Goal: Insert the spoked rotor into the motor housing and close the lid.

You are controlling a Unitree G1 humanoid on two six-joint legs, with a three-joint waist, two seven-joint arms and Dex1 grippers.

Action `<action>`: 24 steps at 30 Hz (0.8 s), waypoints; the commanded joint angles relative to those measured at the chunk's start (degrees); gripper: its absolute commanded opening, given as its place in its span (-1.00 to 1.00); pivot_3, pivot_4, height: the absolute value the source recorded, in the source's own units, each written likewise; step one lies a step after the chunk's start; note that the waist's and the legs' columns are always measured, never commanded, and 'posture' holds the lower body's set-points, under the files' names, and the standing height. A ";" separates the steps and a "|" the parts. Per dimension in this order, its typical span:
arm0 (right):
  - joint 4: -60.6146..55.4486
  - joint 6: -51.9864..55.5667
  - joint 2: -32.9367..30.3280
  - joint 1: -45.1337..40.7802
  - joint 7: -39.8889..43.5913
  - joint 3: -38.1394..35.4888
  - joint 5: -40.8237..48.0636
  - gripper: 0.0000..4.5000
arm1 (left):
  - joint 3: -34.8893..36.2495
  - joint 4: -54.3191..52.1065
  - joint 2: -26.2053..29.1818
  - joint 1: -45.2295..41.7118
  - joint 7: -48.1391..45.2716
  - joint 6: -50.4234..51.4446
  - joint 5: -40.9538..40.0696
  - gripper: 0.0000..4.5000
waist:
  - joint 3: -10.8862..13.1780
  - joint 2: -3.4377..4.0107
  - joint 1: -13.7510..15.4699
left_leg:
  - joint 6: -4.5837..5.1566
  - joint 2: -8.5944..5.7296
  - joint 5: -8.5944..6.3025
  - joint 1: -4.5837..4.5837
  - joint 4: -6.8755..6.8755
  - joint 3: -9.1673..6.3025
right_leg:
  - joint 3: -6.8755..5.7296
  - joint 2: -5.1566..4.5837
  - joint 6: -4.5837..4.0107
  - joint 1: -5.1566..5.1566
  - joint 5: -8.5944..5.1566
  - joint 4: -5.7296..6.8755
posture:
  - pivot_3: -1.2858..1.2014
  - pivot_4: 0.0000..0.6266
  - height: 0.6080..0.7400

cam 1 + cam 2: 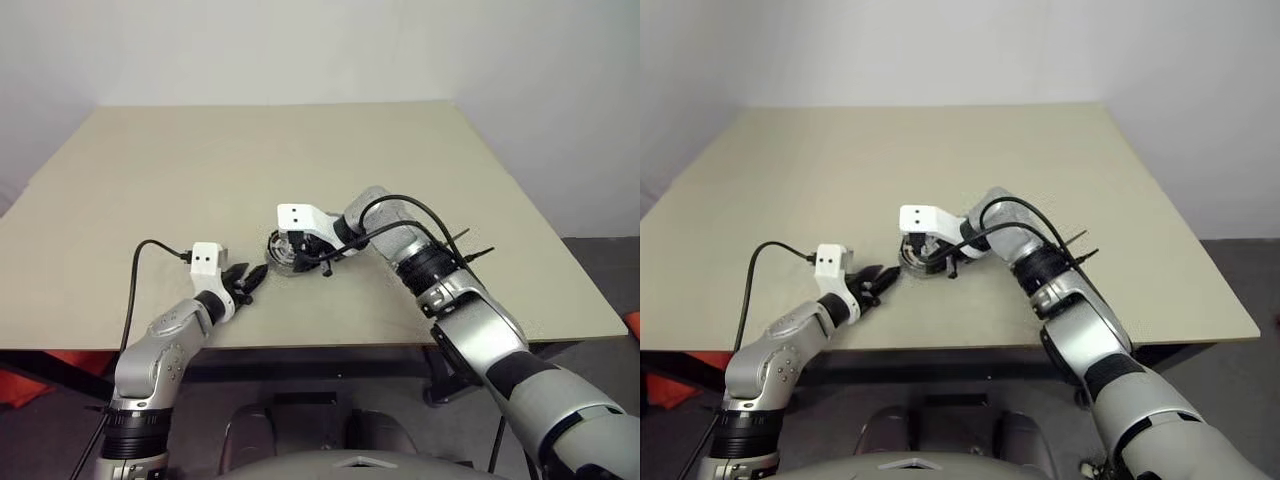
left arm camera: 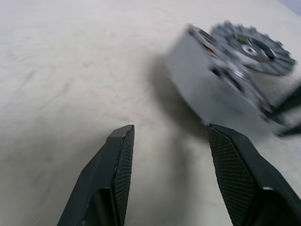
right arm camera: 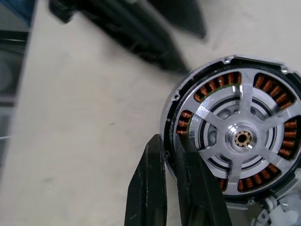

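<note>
**Right wrist view: right tool clamped on the rim of the motor housing**

Right wrist view shows the motor housing [image 3: 235, 136] from above, held tilted over the beige tabletop [image 3: 84, 117]. It is a round silver-grey puck with a ring of copper-coloured windings, silver spokes over them and a small brass-coloured centre in the hub. The right tool [image 3: 171, 155] has its two black fingers almost together, one on the outside of the rim and one just inside, so they pinch the rim of the housing. The housing is tilted and does not lie flat.

In the left eye view, the housing [image 1: 285, 250] is near the middle of the tabletop [image 1: 250, 160], towards the front edge, partly hidden under the white wrist block of the right arm. The right tool [image 1: 297, 255] points down and to the robot's left.

The left tool [image 1: 250, 280] is just beside the housing, on its left, close to the tabletop. Its fingers [image 2: 117, 165] stand apart and hold nothing; they do not touch the housing. In the left wrist view, the housing [image 2: 254, 47] is seen blurred as a pale grey block.
</note>
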 commanded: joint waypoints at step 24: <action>4.00 26.34 13.66 -6.94 -17.95 -2.39 10.00 -1.00 | 1.54 -2.26 -0.35 0.17 -0.35 -0.75 1.07 0.15 | 0.02 -0.01 -0.50 | -0.39 0.03 0.22 0.62 -0.15 -0.08 | 0.07 0.01 0.47 0.25 -0.26 0.27 | 0.03 -1.00 1.00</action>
